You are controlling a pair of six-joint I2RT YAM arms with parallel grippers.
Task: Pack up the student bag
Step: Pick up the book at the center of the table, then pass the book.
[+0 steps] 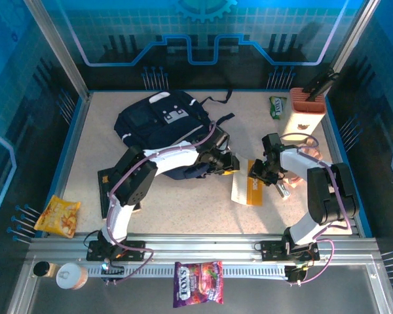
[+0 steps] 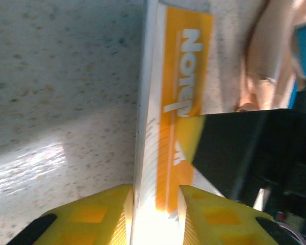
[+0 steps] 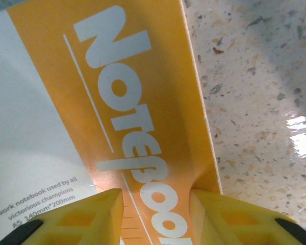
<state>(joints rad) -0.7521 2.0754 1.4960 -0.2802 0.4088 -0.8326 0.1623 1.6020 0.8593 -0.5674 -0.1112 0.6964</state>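
Note:
The student bag [image 1: 160,121], a dark navy backpack with pale patches, lies at the back left of the table. In front of it, at the table's middle, is a white and orange notebook [image 1: 247,190]. My left gripper [image 1: 234,163] reaches across the bag's front edge to the notebook's left end. In the left wrist view the notebook [image 2: 183,76] is between the left gripper's open fingers, not yet pinched. My right gripper [image 1: 254,173] holds the other side. There the orange band of the notebook [image 3: 117,92] buckles where the right gripper [image 3: 155,209] closes on it.
A tall cream box with a reddish-orange top [image 1: 306,108] and a green packet [image 1: 277,106] stand at the back right. A small metallic item [image 1: 285,190] lies right of the notebook. A yellow snack bag [image 1: 57,216] sits at the left edge. A purple candy bag [image 1: 198,292] lies on the front rail.

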